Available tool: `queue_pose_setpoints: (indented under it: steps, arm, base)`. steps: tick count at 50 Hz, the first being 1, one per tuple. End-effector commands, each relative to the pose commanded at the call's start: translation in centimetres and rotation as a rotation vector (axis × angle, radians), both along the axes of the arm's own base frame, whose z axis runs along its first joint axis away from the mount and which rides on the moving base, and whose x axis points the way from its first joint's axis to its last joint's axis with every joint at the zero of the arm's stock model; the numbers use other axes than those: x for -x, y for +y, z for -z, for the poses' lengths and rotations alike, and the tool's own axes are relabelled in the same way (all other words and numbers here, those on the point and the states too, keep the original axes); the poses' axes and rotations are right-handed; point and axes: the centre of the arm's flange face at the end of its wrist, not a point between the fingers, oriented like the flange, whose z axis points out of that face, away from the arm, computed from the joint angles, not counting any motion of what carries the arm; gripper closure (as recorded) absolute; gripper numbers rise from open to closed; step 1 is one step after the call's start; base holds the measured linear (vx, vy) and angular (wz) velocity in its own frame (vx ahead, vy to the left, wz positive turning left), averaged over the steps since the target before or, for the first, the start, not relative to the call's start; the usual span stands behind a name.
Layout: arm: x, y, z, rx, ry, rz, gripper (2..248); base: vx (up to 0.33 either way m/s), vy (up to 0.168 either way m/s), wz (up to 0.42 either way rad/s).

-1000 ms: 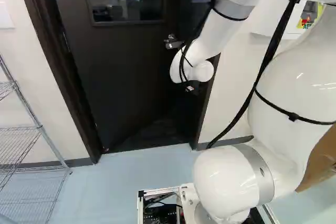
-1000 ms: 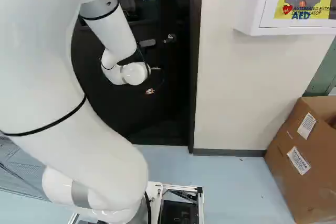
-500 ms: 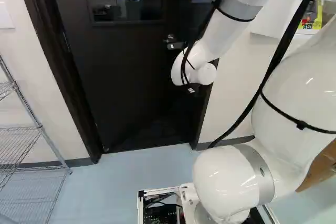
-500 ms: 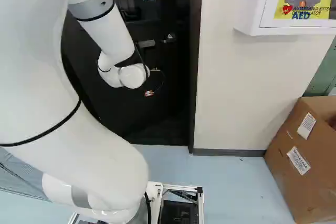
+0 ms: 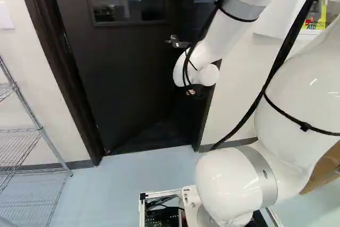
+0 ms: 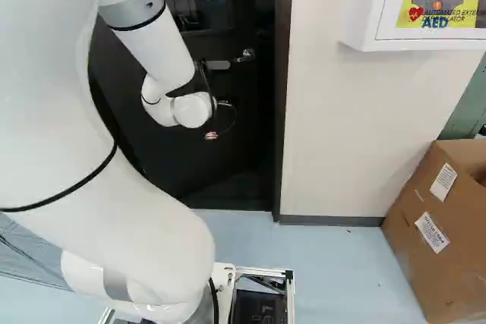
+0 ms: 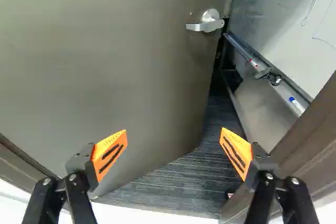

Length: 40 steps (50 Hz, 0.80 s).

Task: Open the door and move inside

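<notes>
Door (image 7: 115, 66) partly open, swung to far side, lever handle (image 7: 210, 22) at its right edge. Gripper (image 6: 211, 135) near, before doorway; jaws released, orange pads (image 7: 239, 153) spread wide apart. Whiteboard (image 7: 289, 14) far right, beyond gap. Wire shelf (image 5: 38, 127) left of doorway; cardboard box (image 6: 425, 263) right.

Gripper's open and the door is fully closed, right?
No, the door is partly open. The wrist view shows a whiteboard and dark striped floor past its edge. The gripper is open, as you say.
</notes>
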Motion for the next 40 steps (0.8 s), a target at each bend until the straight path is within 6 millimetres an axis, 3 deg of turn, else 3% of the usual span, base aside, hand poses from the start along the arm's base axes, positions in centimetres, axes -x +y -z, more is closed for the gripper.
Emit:
queue_pose_setpoints:
  steps: [40]
  arm:
    - [0.0, 0.0, 0.0, -0.002, 0.0, 0.001, 3]
  base:
    - [0.004, 0.004, 0.003]
